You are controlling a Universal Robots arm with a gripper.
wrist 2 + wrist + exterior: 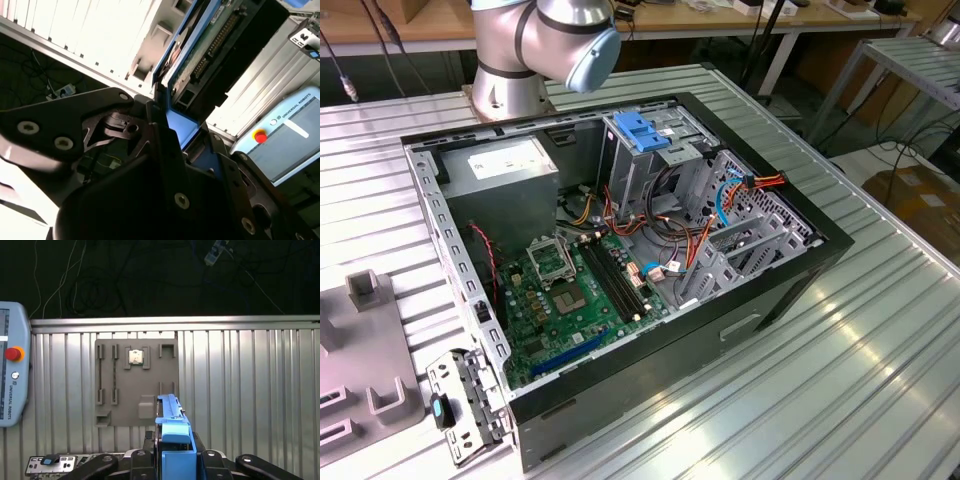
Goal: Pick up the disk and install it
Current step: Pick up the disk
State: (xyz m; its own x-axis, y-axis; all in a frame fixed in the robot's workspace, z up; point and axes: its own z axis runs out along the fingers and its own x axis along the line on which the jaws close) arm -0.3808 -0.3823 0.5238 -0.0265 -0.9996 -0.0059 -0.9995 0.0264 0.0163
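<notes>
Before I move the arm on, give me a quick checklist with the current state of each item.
1. Grip: the hand is shut on the disk, clamped on its blue frame: ok.
2. Access: the computer case lies open: ok.
3. Free slot in the drive cage: cannot tell.
4. Path by the cage: the cables lie loose beside it: not ok.
5. Disk clear of the grey plate: cannot tell.
</notes>
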